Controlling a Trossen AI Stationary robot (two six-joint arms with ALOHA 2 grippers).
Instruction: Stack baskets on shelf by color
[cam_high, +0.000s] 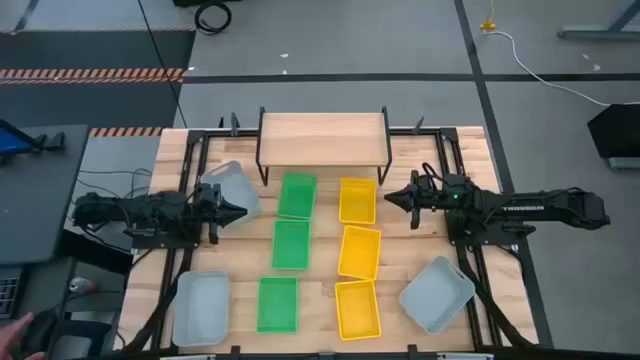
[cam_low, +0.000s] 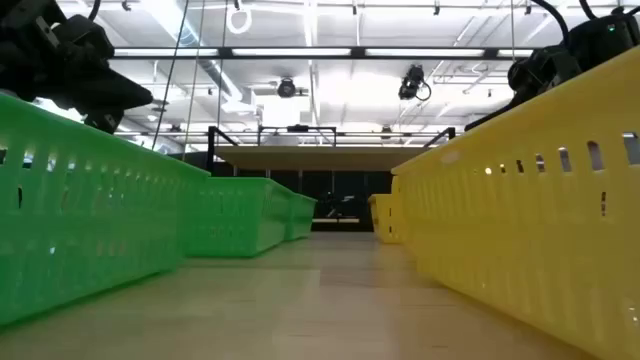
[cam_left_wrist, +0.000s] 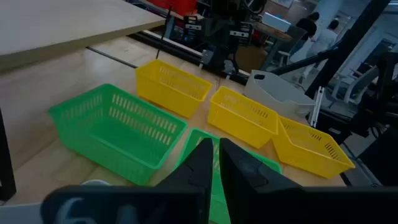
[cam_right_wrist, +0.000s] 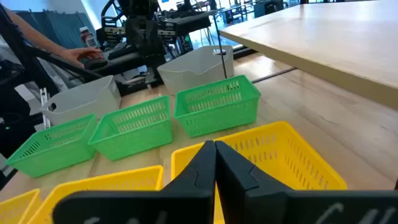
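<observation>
The shelf stands at the table's far edge. Three green baskets lie in a line from far to near, and three yellow baskets lie in a line to their right. One grey basket sits tilted beside my left gripper. A second grey basket is near left and a third near right. My left gripper is shut and hovers left of the far green basket. My right gripper is shut right of the far yellow basket.
Black frame rails run along both table sides. A person's hand shows beyond the table's left edge at the near left. Bare planks lie between the green and yellow lines.
</observation>
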